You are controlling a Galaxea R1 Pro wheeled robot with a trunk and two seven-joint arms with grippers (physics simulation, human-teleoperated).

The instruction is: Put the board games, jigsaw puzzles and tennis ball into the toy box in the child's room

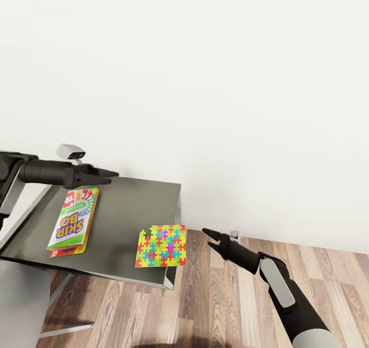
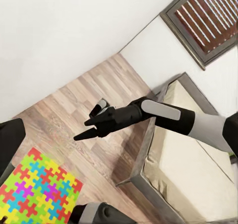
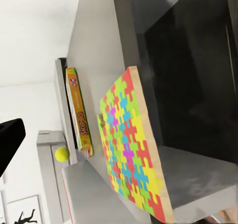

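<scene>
A: Item one, left gripper (image 1: 105,175). State?

B: Fingers are seen spread open, nothing pinched. It is held above the far edge of the table (image 1: 123,209), just over the top end of the game box (image 1: 73,219).

A: Item two, right gripper (image 1: 211,239).

B: It is recorded over the wood floor (image 1: 215,291), just beside the table's near right corner, pointed toward the puzzle (image 1: 161,245). In the left wrist view the right gripper (image 2: 88,128) is seen with fingers slightly spread at the tips, nothing held.

A: Game box, details.

B: A flat box printed "SKIP BO", white, red and yellow cover, laid flat at the table's left part. A second thin item, red-edged, is seen protruding beneath its near end; what it is cannot be told. In the right wrist view the game box (image 3: 79,116) is shown edge-on.

A: Puzzle.

B: One square sheet of yellow, pink, blue and green pieces, laid flat at the near right corner of the table, its right edge overhanging slightly. It is well apart from the game box. It is also entered in the left wrist view (image 2: 37,192) and the right wrist view (image 3: 131,149).

A: Further entries?

B: A ball (image 3: 62,154), yellow-green, is noted in the right wrist view beyond the game box. A bed (image 2: 198,169) with cream cover and a window blind (image 2: 208,18) are noted in the left wrist view.
</scene>
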